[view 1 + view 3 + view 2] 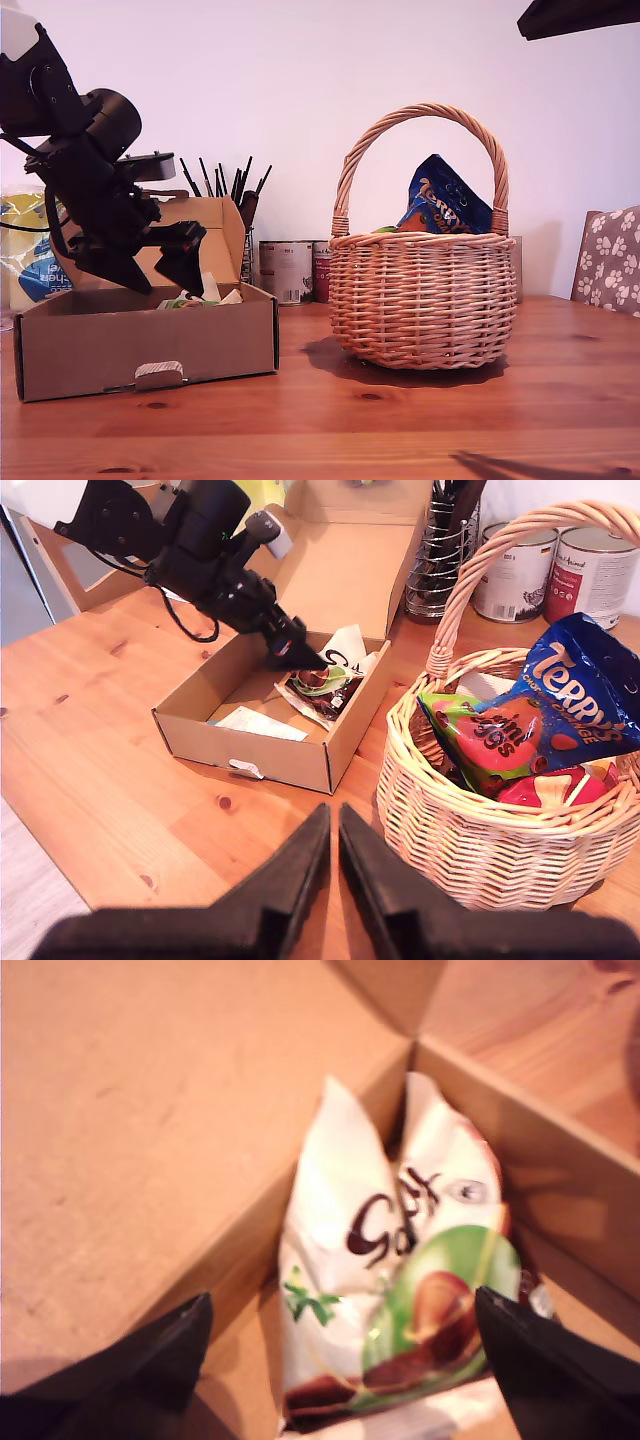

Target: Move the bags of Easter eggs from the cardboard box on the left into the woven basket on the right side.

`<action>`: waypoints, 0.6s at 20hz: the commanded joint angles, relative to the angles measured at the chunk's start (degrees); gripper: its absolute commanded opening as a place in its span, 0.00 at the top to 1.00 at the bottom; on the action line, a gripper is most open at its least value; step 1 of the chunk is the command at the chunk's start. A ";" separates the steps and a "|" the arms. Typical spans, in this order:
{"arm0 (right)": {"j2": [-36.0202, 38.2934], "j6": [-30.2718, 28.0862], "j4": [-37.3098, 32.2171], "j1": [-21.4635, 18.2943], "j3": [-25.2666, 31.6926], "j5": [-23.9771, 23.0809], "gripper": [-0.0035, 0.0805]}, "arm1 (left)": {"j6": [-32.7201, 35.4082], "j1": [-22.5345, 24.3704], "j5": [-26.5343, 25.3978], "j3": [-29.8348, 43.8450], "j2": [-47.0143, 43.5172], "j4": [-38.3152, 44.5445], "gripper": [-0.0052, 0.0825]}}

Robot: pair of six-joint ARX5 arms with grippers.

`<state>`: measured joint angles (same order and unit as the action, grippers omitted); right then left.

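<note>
My first gripper hangs over the cardboard box at the table's end on the exterior view's left, jaws spread wide apart and holding nothing. Between them in the first wrist view lies a white-green bag, crumpled into the box's corner against two walls; its lower edge is cut off by the frame and the lettering is blurred. In the exterior view only a sliver of that bag shows above the box's rim, the front wall hiding the rest. A pale flat packet also lies on the box floor; I cannot make out what it is.

My second gripper is raised above the wooden table between box and woven basket, its fingers pressed together on nothing. It is out of the exterior view except for a dark shape at the upper corner on that view's right.

The basket stands well apart from the box, toward the exterior view's right. In it a dark blue bag leans upright against the handle, with a green-and-red bag and a red bag lower down; the rim hides the lower bags from the exterior view.

Behind the box stand a utensil holder with dark sticks, and tins. A yellow-blue pack sits behind my first arm, mostly covered by it. A paw-print cushion is cut off at the exterior view's right edge.
</note>
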<state>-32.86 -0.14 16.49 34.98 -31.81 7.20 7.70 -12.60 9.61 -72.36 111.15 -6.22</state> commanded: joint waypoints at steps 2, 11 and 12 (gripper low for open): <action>0.02 -0.35 -0.48 0.24 0.94 0.33 0.97 | -1.90 0.02 0.39 0.98 2.99 0.11 0.07; 0.02 -0.35 -0.81 0.24 0.94 0.37 0.97 | -4.33 0.02 3.19 0.94 6.32 1.75 0.07; 0.02 -0.33 -0.81 0.24 0.94 0.37 0.97 | -4.33 0.02 3.17 0.90 6.67 1.77 0.07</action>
<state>-32.86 -0.27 16.14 34.98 -31.81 7.22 3.60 -12.60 12.95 -72.36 115.72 -5.08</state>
